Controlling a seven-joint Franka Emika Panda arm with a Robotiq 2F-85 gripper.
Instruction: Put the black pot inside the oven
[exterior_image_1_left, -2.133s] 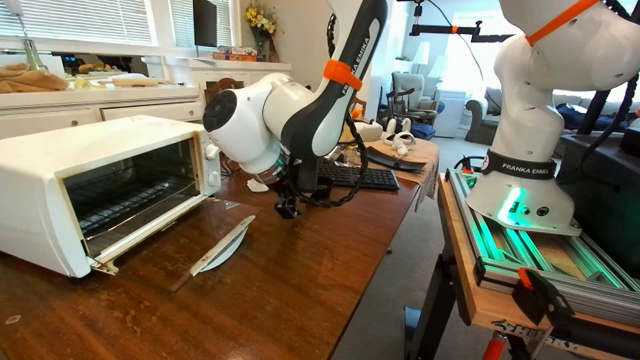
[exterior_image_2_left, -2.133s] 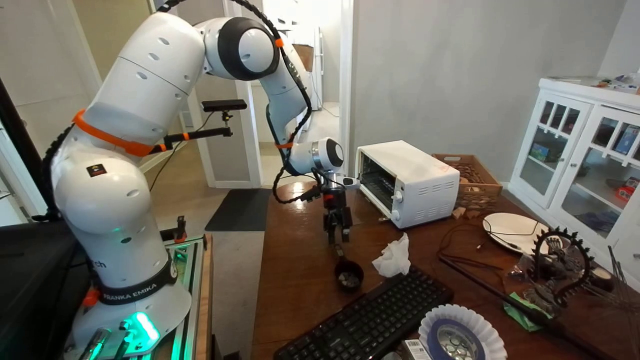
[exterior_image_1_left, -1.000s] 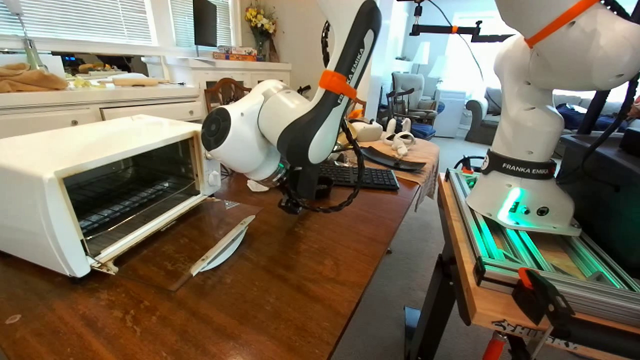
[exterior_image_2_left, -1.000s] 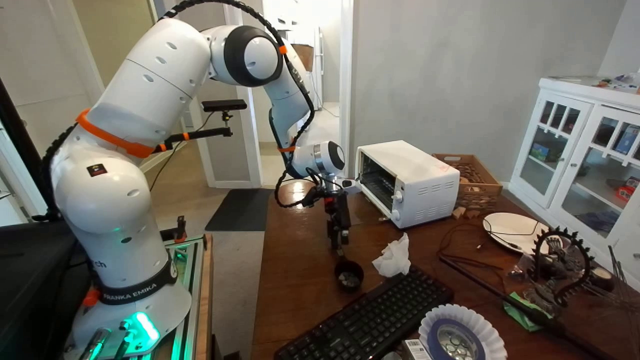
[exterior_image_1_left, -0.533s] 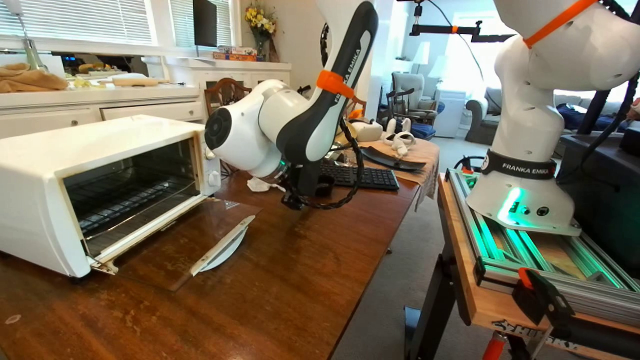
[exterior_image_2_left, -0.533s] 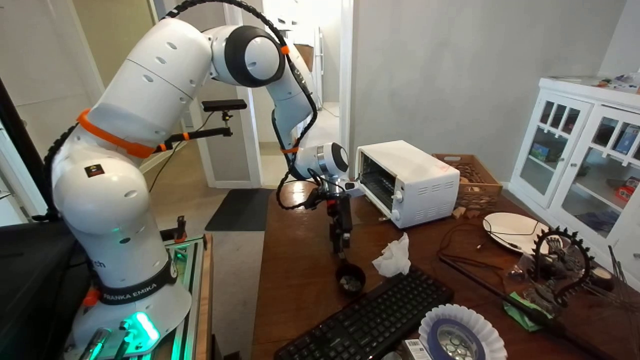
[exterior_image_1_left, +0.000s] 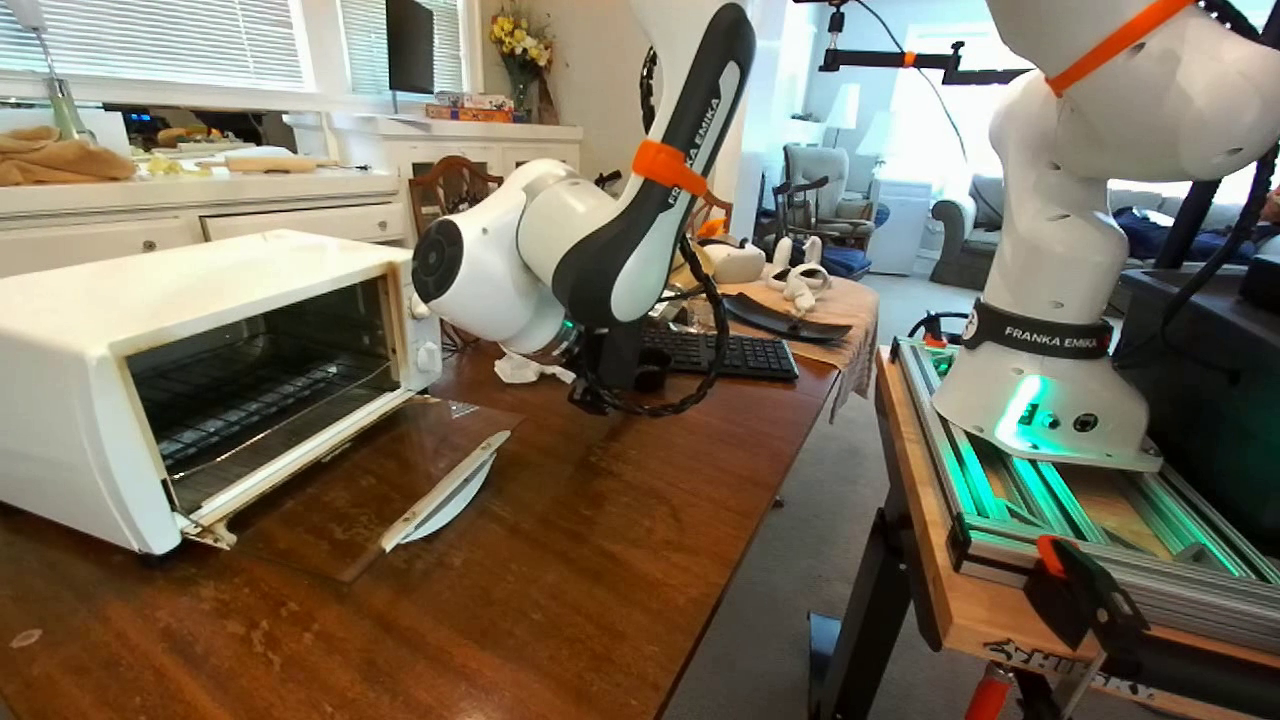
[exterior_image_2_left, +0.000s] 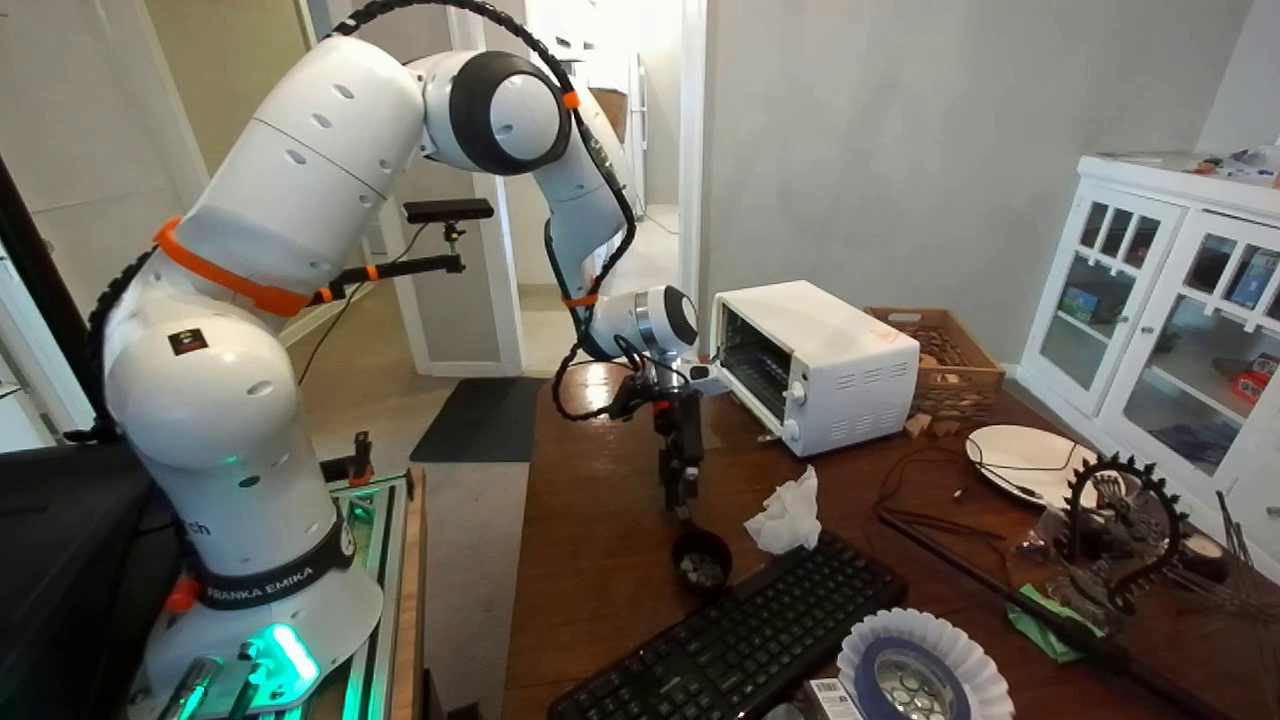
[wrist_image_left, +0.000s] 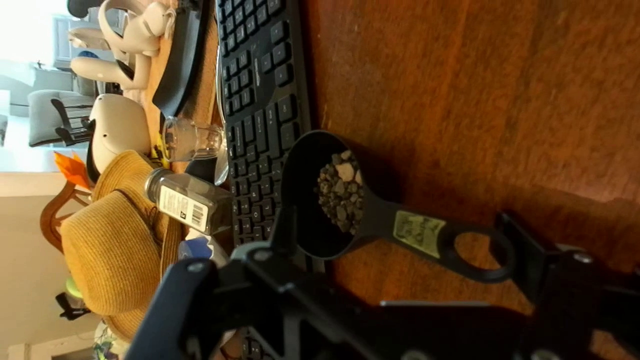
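The black pot (wrist_image_left: 371, 215), a small round cup with a flat ringed handle (wrist_image_left: 417, 232), holds gravel. In an exterior view the pot (exterior_image_2_left: 703, 541) sits on the table beside the keyboard. My gripper (wrist_image_left: 400, 230) is open, low over the pot. One finger (wrist_image_left: 285, 227) is by the bowl's rim and the other finger (wrist_image_left: 525, 250) is by the handle's ring end, so the handle runs lengthwise across the gap. Whether either finger touches it I cannot tell. The white oven (exterior_image_1_left: 190, 300) has its glass door (exterior_image_1_left: 370, 490) lowered onto the table, showing a wire rack (exterior_image_1_left: 260, 400).
A black keyboard (exterior_image_2_left: 740, 640) lies right against or very near the pot's bowl. Crumpled white tissue (exterior_image_2_left: 788, 512) is between pot and oven. Glass jars (wrist_image_left: 190, 200), a straw hat (wrist_image_left: 110, 240), a white plate (exterior_image_2_left: 1030, 462) and a wicker basket (exterior_image_2_left: 940, 370) stand farther off.
Over two seconds my gripper has turned and moved toward the pot. The pot has shifted slightly toward the keyboard. During the last half second almost nothing moved.
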